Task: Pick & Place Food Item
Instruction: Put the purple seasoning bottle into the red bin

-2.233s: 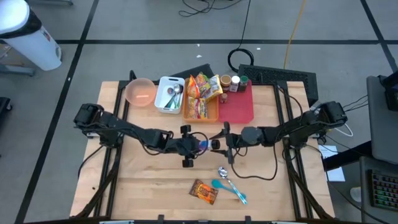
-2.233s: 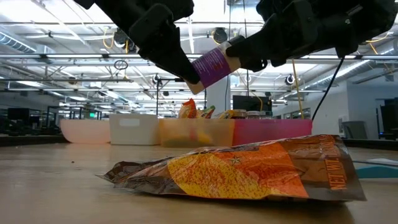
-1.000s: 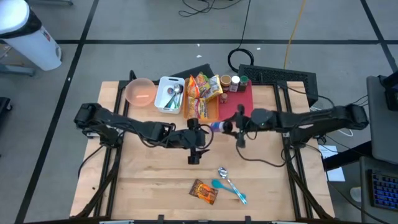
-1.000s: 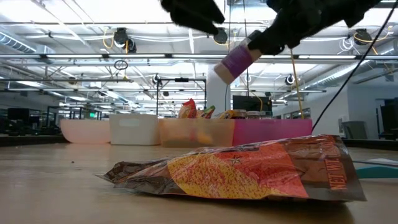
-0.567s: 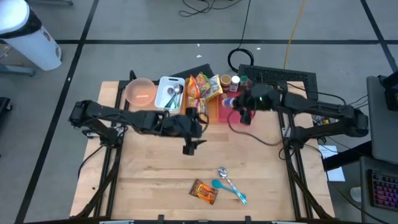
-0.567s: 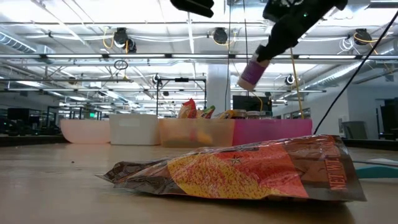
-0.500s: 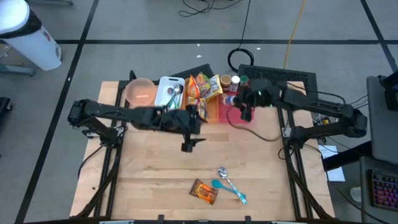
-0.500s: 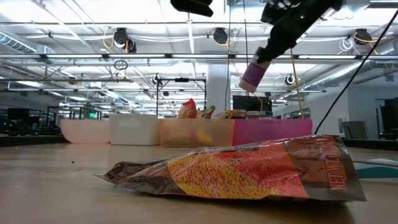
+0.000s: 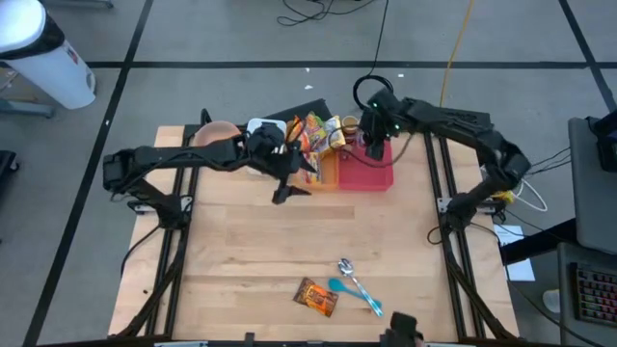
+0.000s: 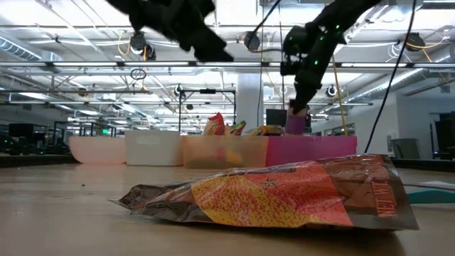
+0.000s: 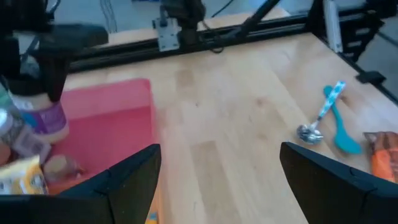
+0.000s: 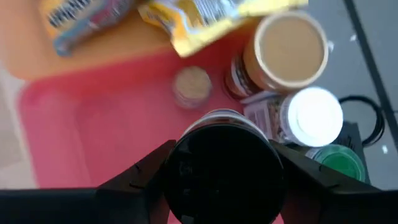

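Right gripper [image 9: 374, 145] grasping a purple-labelled jar [image 10: 296, 122] inside the red bin [image 9: 378, 174] at the counter's [image 9: 241, 241] far edge, four other jars crowding beside it, orange bin [image 9: 310, 172] of snack packets adjoining, left gripper [image 9: 292, 185] released above counter, one foil packet [image 9: 315, 297], two spoons [image 9: 355, 284] near front.

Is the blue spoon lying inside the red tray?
No. In the high view the blue spoon lies on the bare table near the front, far from the red tray.

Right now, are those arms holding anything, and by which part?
The right gripper holds a purple-labelled jar by its top, over the red bin. The left gripper holds nothing.
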Controlling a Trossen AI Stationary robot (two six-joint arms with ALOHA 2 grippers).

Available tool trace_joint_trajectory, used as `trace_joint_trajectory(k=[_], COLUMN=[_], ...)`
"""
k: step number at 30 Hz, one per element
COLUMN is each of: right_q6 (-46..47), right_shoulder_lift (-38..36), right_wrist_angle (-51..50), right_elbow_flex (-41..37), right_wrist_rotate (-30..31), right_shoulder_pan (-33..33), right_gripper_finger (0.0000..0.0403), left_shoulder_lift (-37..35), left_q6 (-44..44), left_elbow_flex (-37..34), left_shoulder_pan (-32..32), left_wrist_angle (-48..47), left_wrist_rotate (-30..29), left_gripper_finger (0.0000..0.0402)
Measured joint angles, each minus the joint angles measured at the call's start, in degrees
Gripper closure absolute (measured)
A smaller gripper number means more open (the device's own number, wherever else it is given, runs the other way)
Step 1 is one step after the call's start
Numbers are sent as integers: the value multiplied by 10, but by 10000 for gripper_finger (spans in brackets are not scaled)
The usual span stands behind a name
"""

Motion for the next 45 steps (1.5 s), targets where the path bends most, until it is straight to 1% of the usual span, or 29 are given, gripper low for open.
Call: trace_joint_trajectory(k=[5, 9, 12, 17, 24, 33, 37, 40, 45], right_q6=[-26, -40, -46, -42, -36, -23, -33, -35, -31], right_shoulder_lift=[58, 84, 98, 111, 131, 132, 132, 132, 133], right_wrist_angle=[-10, -10, -8, 10, 18, 16, 16, 16, 15], right_elbow_flex=[19, 19, 19, 19, 20, 20, 20, 19, 18], right_wrist_rotate=[0, -2, -2, -32, -33, -32, -32, -31, -27], right_shoulder_pan=[-21, -26, -26, -26, -26, -22, -21, -21, -21], right_gripper_finger=[198, 198, 198, 198, 198, 198, 197, 187, 149], left_shoulder_lift=[0, 1, 1, 1, 1, 1, 1, 1, 1], left_q6=[-18, -22, -17, -5, 8, 7, 6, 6, 6], left_elbow_flex=[-73, -112, -124, -127, -127, -127, -127, -127, -127], left_shoulder_pan=[38, 47, 47, 47, 47, 47, 47, 47, 47], left_wrist_angle=[82, 104, 106, 106, 116, 123, 123, 122, 122], left_wrist_rotate=[46, 68, 79, 82, 82, 82, 82, 82, 82], left_gripper_finger=[64, 64, 64, 64, 64, 64, 64, 64, 64])
